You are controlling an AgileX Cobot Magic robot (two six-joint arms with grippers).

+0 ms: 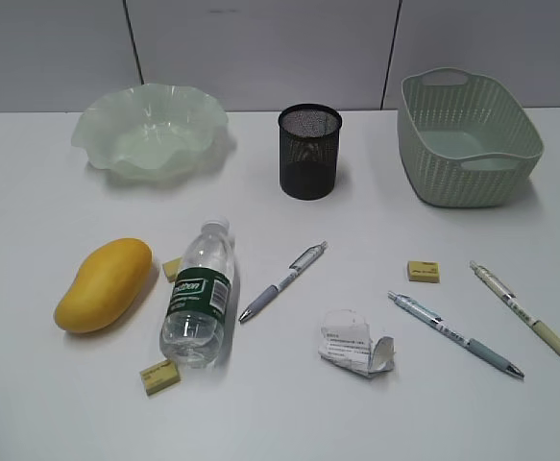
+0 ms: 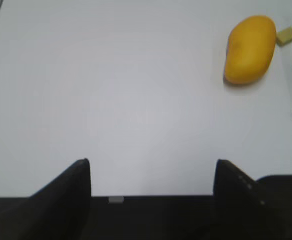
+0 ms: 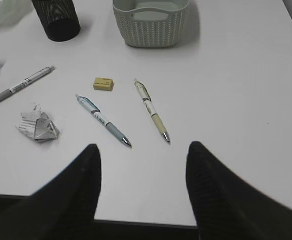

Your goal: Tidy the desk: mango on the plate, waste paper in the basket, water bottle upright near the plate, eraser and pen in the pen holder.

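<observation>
The yellow mango (image 1: 104, 284) (image 2: 249, 48) lies at the front left of the desk (image 1: 289, 413), beside the water bottle (image 1: 201, 293), which lies on its side. Three small erasers (image 1: 171, 268) (image 1: 159, 376) (image 1: 424, 271) and three pens (image 1: 282, 280) (image 1: 454, 333) (image 1: 524, 312) are scattered about. The waste paper (image 1: 354, 344) (image 3: 37, 126) sits front centre. At the back stand the plate (image 1: 150, 130), the pen holder (image 1: 309, 152) and the basket (image 1: 467, 139). My left gripper (image 2: 153, 167) is open over bare desk, left of the mango. My right gripper (image 3: 143, 150) is open, just short of two pens (image 3: 103, 120) (image 3: 152, 110).
Neither arm shows in the exterior view. In the right wrist view an eraser (image 3: 103, 83) lies beyond the two pens, with the basket (image 3: 150, 22) and pen holder (image 3: 56, 17) farther back. The desk's near edge runs under both grippers.
</observation>
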